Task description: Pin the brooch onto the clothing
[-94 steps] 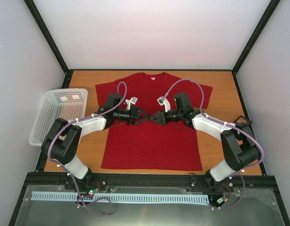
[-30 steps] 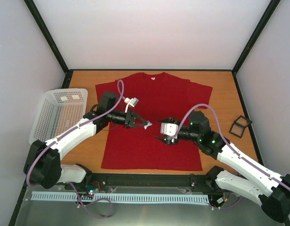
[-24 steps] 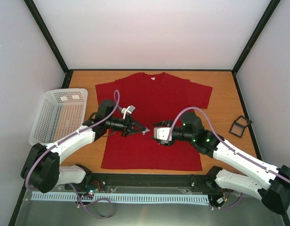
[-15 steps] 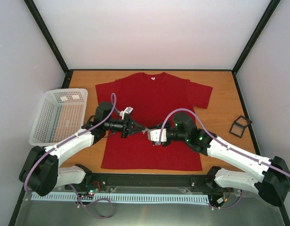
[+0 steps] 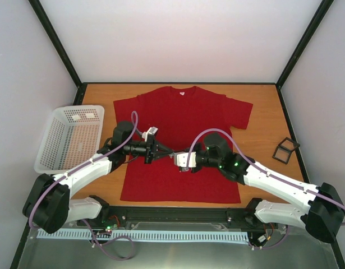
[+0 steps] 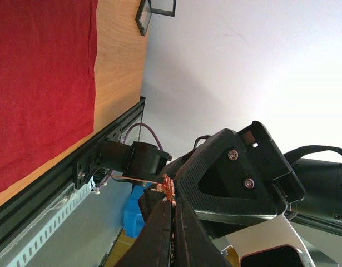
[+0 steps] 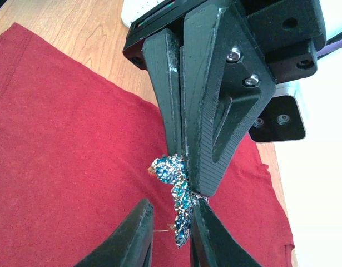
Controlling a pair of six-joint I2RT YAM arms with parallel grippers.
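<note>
Plain red short-sleeved T-shirt (image 5: 183,112) lies flat, collar toward the far edge of the wooden table (image 5: 267,112). It is spread smooth, presumably to give an even face for pinning.

Small blue-green jewelled brooch (image 7: 175,196) hangs in the air above the shirt's middle, not touching the cloth. The left gripper (image 7: 182,167) nips its upper end, two black fingers pressed together on it. Held by one end, likely so the other end and the pin stay free.

Right gripper (image 7: 171,236) faces it head-on from the opposite side. Its jaws are narrow but not closed and straddle the brooch's lower end. One finger (image 7: 207,233) appears to touch the jewels; the other stands clear. No firm hold there that I can see. A thin wire beside the lower end may be the pin; too fine to be sure.

My reading: a mid-air hand-over or pin-opening, fastening not yet begun.

White plastic mesh basket (image 5: 71,134) sits at the left edge and a small black square frame (image 5: 285,150) near the right edge, both well apart from the work.
</note>
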